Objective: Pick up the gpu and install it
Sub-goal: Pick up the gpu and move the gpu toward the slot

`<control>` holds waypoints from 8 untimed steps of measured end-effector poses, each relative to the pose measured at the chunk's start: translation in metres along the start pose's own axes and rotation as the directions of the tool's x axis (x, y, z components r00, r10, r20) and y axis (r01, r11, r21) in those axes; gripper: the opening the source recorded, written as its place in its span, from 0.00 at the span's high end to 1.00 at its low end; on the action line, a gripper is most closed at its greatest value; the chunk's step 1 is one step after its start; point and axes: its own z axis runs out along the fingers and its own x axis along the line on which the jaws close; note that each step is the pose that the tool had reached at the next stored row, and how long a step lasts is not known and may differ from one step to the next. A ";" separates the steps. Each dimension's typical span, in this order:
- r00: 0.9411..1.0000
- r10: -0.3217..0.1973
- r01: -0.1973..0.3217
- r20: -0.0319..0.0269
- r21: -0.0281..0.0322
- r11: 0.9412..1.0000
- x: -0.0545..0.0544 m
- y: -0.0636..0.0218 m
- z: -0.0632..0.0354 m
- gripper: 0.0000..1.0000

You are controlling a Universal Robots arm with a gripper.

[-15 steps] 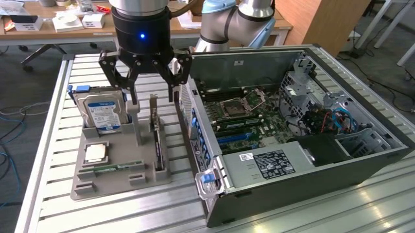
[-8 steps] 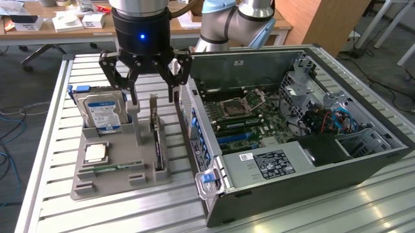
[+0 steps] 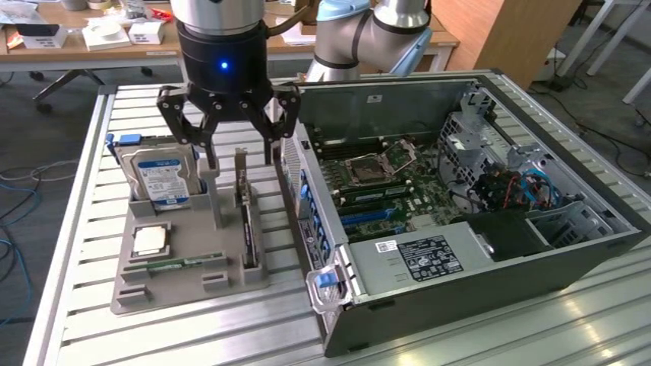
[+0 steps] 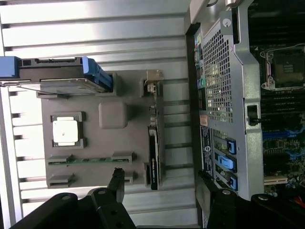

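On the slatted aluminium table [image 3: 81,320], at the exterior view's left, a grey moulded plastic holder tray [image 3: 178,278] keeps each part in its own slot so a tool can reach it. A boxy silver hard drive with a blue label [image 3: 163,179] stands upright at the far end, with a square silver processor chip [image 3: 151,240] and a narrow green memory stick [image 3: 186,264] lying nearer. Further right, the gpu [image 3: 247,225], a thin dark circuit card with a silver metal bracket, stands on edge in its slot, its top edge offered for gripping. The black gripper [image 3: 241,158] hovers over it, fingers apart and empty, straddling the card's line. At the right lies the open dark metal computer case [image 3: 569,252], its green motherboard [image 3: 392,187] exposed.
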 end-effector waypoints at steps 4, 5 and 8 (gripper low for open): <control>1.000 0.000 0.000 0.000 0.000 1.000 0.000 -0.0001 0.0029 0.29; 1.000 0.000 0.000 0.000 0.000 1.000 0.000 -0.0001 0.0035 0.29; 1.000 0.000 0.000 0.000 0.000 1.000 0.000 -0.0002 0.0061 0.29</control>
